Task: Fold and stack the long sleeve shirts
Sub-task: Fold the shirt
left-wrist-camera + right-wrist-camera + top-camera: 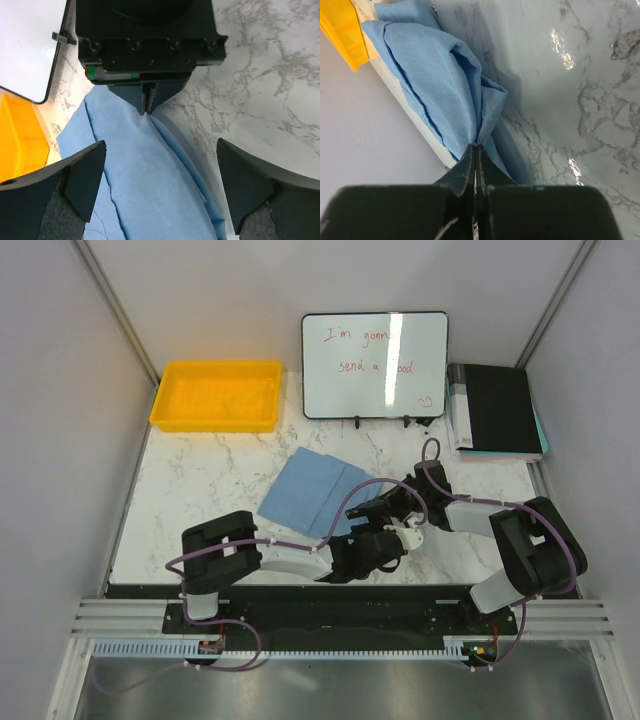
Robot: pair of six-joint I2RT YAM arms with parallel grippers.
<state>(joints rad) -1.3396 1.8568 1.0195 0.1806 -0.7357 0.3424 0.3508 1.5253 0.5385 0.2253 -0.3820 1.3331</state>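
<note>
2 right fingers [463, 172] pinch the blue shirt [435, 75].

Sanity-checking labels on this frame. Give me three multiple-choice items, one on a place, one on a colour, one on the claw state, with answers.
1. Where does the yellow tray sit on the table?
A) back left corner
B) front right corner
C) centre

2. What colour is the shirt?
A) white
B) red
C) light blue

3. How do the claws stand?
A) both open
B) left claw open, right claw shut on the shirt
C) both shut on the shirt

Answers:
1 A: the top view shows it in the far left corner.
2 C: every view shows light blue cloth.
3 B: the left jaws stand wide apart over the cloth, while the right jaws pinch a bunched fold.
</note>
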